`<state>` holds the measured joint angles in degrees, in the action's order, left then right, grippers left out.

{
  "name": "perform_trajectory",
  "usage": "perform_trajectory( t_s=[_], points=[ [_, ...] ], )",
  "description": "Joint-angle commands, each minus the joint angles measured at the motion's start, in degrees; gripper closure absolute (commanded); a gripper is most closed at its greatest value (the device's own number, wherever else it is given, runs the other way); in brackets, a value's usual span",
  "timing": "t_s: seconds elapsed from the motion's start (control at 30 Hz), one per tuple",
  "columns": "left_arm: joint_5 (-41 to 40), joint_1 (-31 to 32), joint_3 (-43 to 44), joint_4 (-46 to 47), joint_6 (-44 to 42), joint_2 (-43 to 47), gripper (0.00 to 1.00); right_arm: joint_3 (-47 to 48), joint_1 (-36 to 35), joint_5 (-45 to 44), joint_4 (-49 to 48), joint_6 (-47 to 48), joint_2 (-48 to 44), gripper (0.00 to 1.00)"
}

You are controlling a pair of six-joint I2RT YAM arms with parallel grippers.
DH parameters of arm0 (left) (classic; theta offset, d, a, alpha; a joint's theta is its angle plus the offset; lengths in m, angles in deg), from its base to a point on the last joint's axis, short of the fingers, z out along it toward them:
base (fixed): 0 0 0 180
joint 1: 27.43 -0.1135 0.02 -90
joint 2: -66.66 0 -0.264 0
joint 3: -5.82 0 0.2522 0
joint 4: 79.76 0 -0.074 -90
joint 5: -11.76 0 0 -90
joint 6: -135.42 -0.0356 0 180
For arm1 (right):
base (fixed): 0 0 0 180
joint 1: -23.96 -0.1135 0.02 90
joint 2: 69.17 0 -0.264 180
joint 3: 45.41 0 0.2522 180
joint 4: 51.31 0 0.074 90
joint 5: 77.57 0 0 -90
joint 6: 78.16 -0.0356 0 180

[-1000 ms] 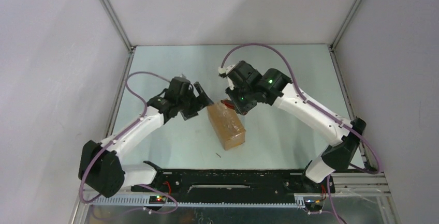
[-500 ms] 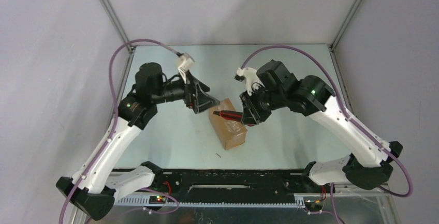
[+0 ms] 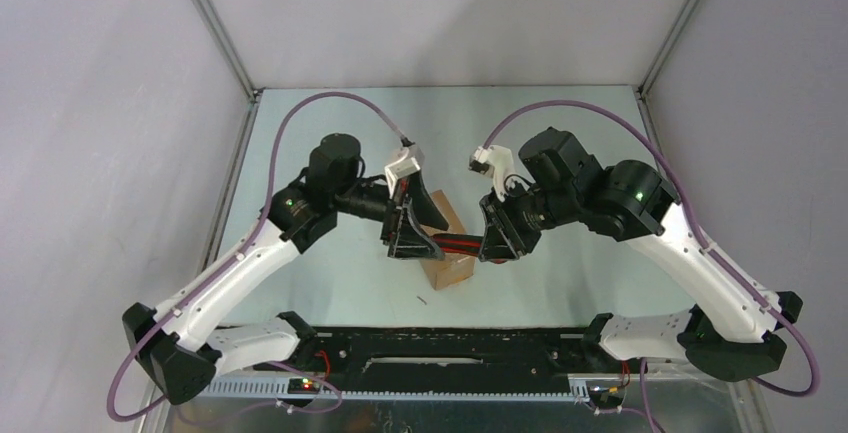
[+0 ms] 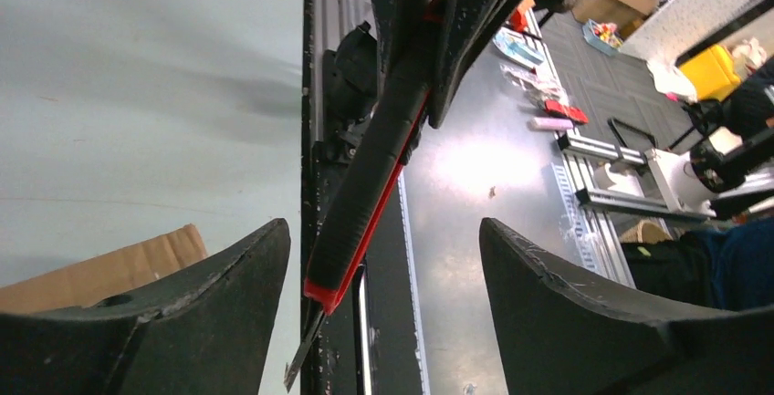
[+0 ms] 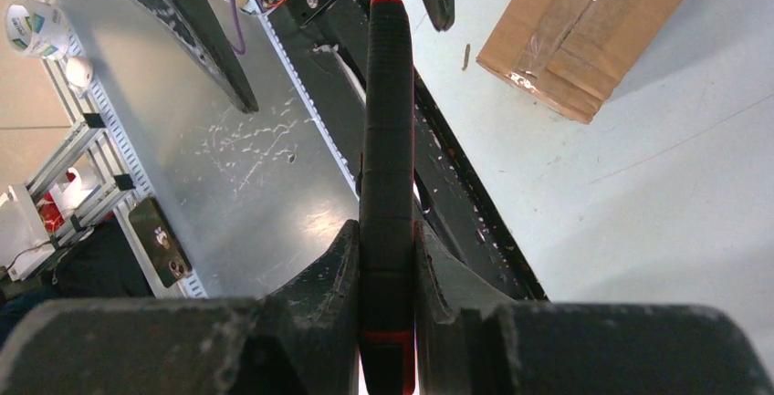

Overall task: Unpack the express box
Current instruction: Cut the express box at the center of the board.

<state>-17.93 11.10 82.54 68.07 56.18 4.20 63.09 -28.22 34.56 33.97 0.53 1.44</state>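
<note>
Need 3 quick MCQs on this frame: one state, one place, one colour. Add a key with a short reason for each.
1. What state is the left hand in?
A. shut on a tool
B. shut on nothing
C. open

2. Where is the utility knife?
A. lying flat on the tabletop
B. clamped in the right hand
C. tucked inside a carton

3. What colours is the knife's handle?
A. red and black
B. blue and white
C. all yellow

Key:
1 C: the left wrist view shows its fingers wide apart, with the knife's blade end between them.
2 B: the right wrist view shows both fingers pressed against the handle.
3 A: both wrist views show a black body with red trim.
</note>
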Motion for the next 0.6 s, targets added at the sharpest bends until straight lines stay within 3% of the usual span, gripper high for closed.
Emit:
perform_trajectory(
  t_s=[0.0,0.23,0.3,0.4,0.43,0.47,0.5,0.57],
  points=[
    [2.58,1.93,0.66,-2.52,-4.32,-1.89,0.22,2.01,-0.32,0.84,-0.36,0.55,-0.61,1.00],
    [2.96,3.39,0.76,-4.27,-5.30,-3.20,0.35,4.64,0.44,2.04,0.04,0.40,-1.01,1.00],
    [3.03,3.93,0.82,-4.66,-5.36,-3.43,0.48,4.90,1.01,1.50,0.19,0.49,-0.98,1.00],
    [3.25,4.12,0.83,-4.38,-4.91,-3.57,0.92,5.28,2.88,1.69,-0.09,0.38,-1.07,1.00],
    [3.06,4.22,0.66,-3.15,-3.95,-3.39,0.99,5.47,3.83,1.64,-0.57,0.16,-1.05,1.00],
    [2.79,4.27,0.02,-0.38,-1.72,-3.09,1.00,5.58,4.86,1.68,-1.51,-0.29,-1.15,0.99],
    [3.20,4.28,-1.15,4.77,2.23,-2.77,1.00,5.74,5.75,1.30,-2.98,-1.14,-1.26,0.85],
    [2.32,4.22,-5.09,22.57,15.36,-2.19,1.00,3.26,7.42,-0.99,-9.71,-4.88,-2.88,0.40]
  ],
)
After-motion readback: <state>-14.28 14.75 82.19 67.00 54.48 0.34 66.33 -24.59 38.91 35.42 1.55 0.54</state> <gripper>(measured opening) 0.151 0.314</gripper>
